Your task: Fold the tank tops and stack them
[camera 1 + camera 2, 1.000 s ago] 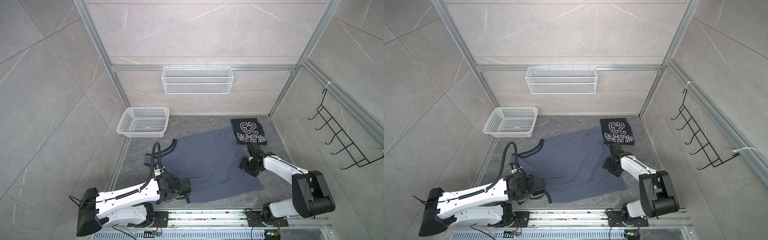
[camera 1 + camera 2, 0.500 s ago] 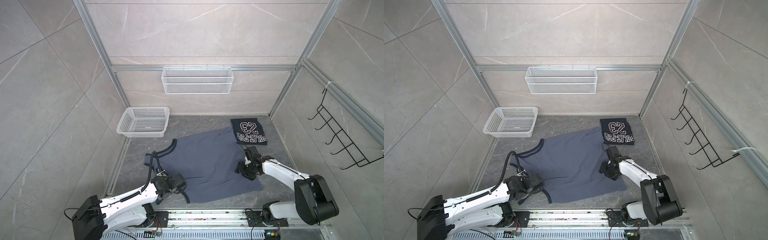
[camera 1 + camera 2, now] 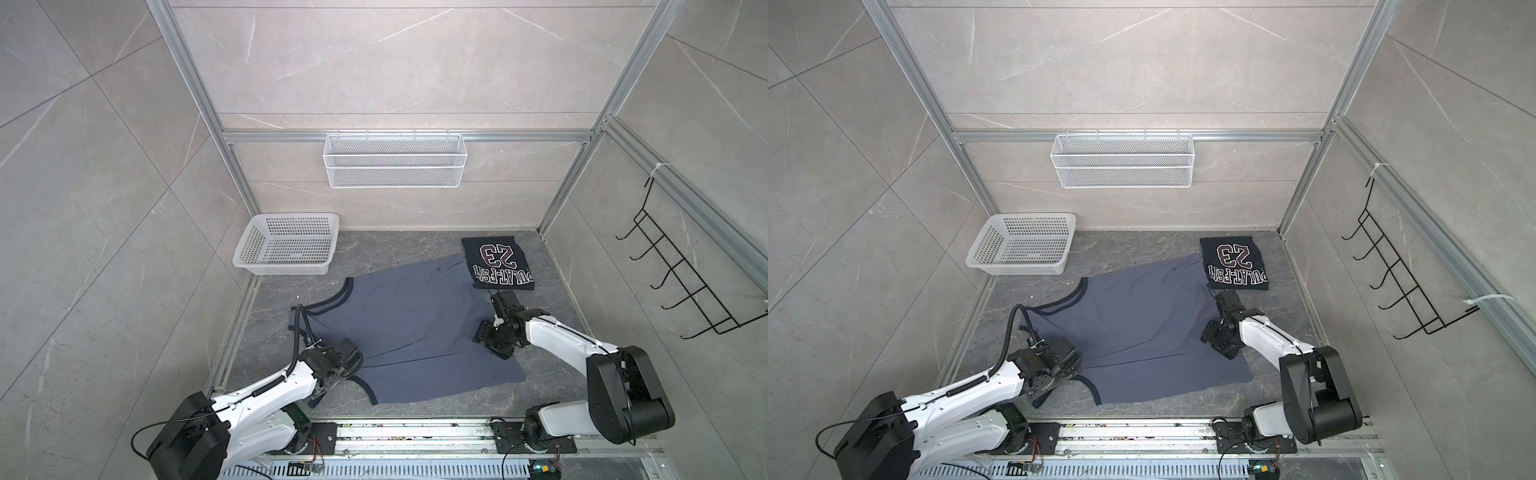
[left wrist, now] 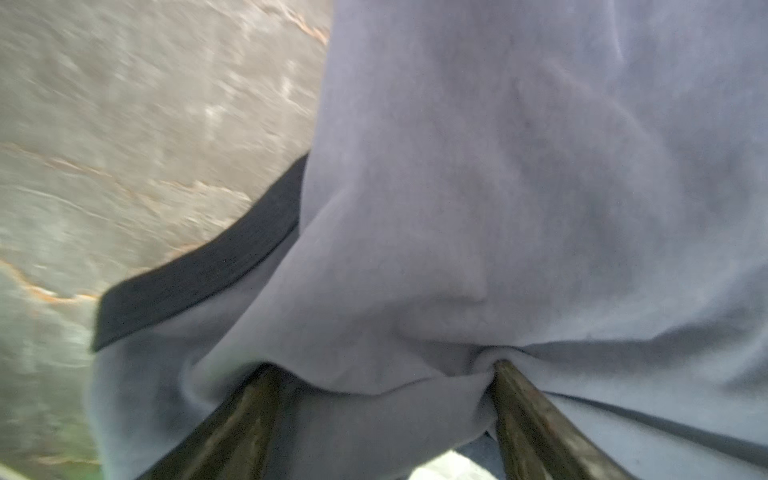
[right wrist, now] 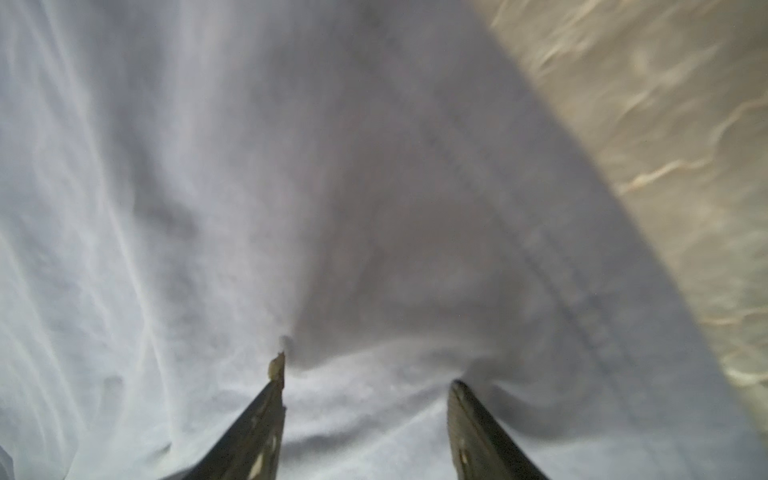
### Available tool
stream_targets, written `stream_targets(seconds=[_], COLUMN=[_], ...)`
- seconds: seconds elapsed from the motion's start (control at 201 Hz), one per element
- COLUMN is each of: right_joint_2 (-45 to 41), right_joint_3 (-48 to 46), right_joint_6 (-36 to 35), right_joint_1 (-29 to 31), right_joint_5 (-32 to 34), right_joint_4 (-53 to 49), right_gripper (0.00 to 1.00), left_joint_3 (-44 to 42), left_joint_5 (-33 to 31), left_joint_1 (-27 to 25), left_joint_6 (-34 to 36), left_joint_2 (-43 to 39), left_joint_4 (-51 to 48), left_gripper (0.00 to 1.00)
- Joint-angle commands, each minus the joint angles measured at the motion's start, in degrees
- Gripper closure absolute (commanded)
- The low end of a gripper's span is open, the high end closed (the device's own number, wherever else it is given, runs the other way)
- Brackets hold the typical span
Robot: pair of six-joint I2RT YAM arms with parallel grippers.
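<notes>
1. Left wrist view: the left gripper has its two fingers spread wide. Blue-grey cloth is draped over both tips and bunched in the gap. The cloth sits loosely there, not pinched between the fingers.
2. Both top views: the left gripper sits low at the near left edge of the blue-grey tank top, at the dark-trimmed neck and armhole end.
3. Right wrist view: the right gripper also has its jaws apart. Both tips press down on the cloth, and a shallow ridge stands between them. The stitched hem runs just beside one tip, with bare table past it.
4. In a top view, the right gripper is over the right hem of that top, farther back than the left one.
5. The blue-grey tank top lies spread flat and unfolded across the middle of the table. It lies at an angle, neck end to the left and hem to the right, with one long crease across its near half.
6. Far right corner: the dark tank top lies folded into a neat rectangle, "23" print up. Its left edge meets the far right corner of the blue-grey top.
7. Far left corner: white perforated basket, apart from both tops.
8. Back wall: white wire shelf. Right wall: black hook rack.
</notes>
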Motion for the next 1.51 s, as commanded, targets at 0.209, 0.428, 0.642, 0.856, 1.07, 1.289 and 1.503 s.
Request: stream_targets(seconds=[0.209,0.428,0.642,0.856,1.07,1.289,1.503], right_joint_2=[3.3,3.19,5.25,6.2,6.29,6.35,5.47], right_joint_3=[2.25,2.52,1.15,0.57,1.58,1.39,1.13], right_joint_6=[-2.67,-3.36,-5.68,-7.55,-8.97,-9.33,-9.63], right_joint_1=[-1.81,-2.04,-9.09,-14.4,-16.14,-17.9,-18.83], right_joint_5=[7.6,8.77,2.94,-0.29,0.3,0.36,0.44], right_joint_4=[-4.52,-4.4,-2.52,-1.04,-1.45,-1.36,-1.75], right_gripper=[0.35,0.35,0.35,0.35,0.35,0.35,0.35], left_joint_3=[8.81,4.88,1.04,-0.88,-3.8,0.81,11.43], left_joint_5=[1.92,-0.15,-2.29,2.61,5.16,-0.47,-11.59], left_joint_1=[-2.18,-4.95,-4.1,-2.65,-2.16,-1.76,-1.44], left_joint_6=[9.98,-4.02,-10.04,-9.62,-10.09,-7.42,-4.45], left_joint_2=[-8.71,-13.26,-14.66,-8.01,-4.98,-0.98,10.78], left_joint_4=[-3.72,-11.76,-10.23,-4.47,-0.69,-8.16,-17.88], left_gripper=[0.07,0.07,0.09,0.09,0.09,0.08,0.09])
